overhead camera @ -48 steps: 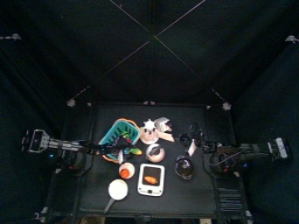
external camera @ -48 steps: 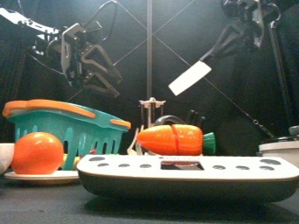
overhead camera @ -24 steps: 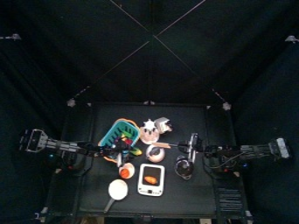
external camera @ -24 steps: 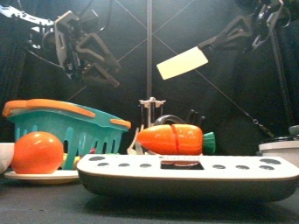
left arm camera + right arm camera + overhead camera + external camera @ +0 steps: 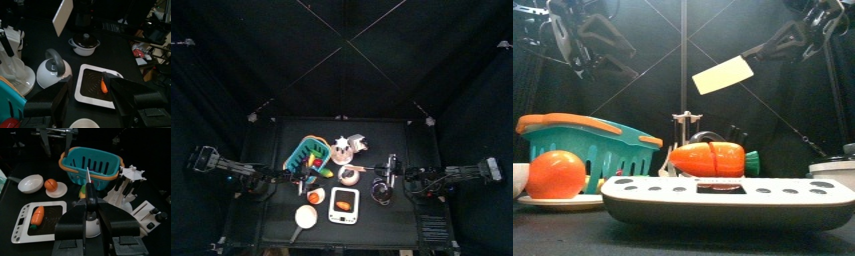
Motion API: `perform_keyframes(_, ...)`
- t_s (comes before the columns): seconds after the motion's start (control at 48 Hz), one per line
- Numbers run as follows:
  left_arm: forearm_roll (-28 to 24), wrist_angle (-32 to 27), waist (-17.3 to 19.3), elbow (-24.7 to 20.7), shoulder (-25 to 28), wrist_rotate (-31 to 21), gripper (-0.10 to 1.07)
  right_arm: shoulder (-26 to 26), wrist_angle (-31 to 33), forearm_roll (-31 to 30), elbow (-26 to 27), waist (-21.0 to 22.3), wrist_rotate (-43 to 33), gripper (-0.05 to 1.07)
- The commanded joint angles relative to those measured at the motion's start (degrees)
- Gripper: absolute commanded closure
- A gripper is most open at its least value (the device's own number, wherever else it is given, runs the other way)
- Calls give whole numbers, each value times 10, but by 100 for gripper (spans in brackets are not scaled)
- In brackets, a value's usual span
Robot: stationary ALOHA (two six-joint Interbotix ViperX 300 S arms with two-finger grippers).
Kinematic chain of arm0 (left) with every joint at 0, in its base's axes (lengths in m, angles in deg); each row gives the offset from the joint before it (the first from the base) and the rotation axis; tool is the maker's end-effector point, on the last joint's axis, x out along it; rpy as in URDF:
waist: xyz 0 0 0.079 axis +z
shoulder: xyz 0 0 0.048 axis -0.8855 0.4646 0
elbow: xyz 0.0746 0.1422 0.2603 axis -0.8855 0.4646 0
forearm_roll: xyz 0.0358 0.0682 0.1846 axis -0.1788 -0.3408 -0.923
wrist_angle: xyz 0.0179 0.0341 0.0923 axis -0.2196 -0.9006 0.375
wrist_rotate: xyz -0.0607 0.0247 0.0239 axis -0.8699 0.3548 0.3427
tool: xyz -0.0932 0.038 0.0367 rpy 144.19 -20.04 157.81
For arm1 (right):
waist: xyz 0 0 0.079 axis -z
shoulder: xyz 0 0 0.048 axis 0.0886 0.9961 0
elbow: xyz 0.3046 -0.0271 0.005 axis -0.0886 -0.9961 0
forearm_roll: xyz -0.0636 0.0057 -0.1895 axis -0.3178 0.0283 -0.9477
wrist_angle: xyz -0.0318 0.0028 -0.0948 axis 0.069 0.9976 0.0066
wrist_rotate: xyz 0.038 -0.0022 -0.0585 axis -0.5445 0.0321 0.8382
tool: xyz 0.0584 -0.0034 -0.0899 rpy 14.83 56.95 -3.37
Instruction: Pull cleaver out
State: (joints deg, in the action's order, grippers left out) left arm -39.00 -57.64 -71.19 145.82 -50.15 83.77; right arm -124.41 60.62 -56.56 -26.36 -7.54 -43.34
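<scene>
Cleaver lifted clear, held aloft by the right arm

The cleaver hangs high, clamped by the right fingers, risen and tilted flatter than a second ago; pulling out looks done. Open air surrounds it to the right of the basket. Left fingers stand apart, now higher.

cleaver handle hidden in right pincer

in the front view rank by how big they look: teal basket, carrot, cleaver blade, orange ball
1. teal basket
2. carrot
3–4. orange ball and cleaver blade, too close to order; the cleaver is held aloft farther back, so unsure.
</scene>
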Motion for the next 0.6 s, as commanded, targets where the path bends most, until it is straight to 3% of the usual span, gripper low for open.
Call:
perform_keyframes(0.0,4,15,2,-5,0,0,10,-4,-14,-1,2,-2,1,52)
perform_keyframes(0.583,25,31,1,-8,3,2,10,-4,-31,-27,25,3,1,53)
